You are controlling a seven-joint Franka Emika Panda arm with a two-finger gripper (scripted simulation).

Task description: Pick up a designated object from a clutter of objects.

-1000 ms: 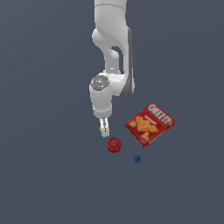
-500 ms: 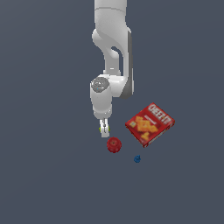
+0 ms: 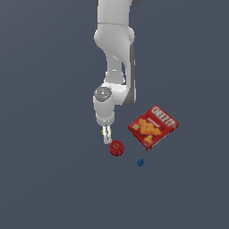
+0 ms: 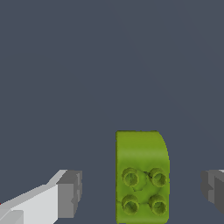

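Note:
The designated object, a tiny yellow-green oblong piece with four studs, lies on the floor between my fingers in the wrist view. My gripper is open, with one grey pad on either side of the piece and a gap to each. In the exterior view the gripper hangs low over the green piece, which is mostly hidden by the fingers. The rest of the clutter lies close by: a round red disc, a tiny blue piece and a red Cheez-It box.
The red disc lies just to the exterior view's right of my fingers. The cracker box lies flat further right, and the blue piece sits below it in the picture. Everything rests on a plain dark grey floor.

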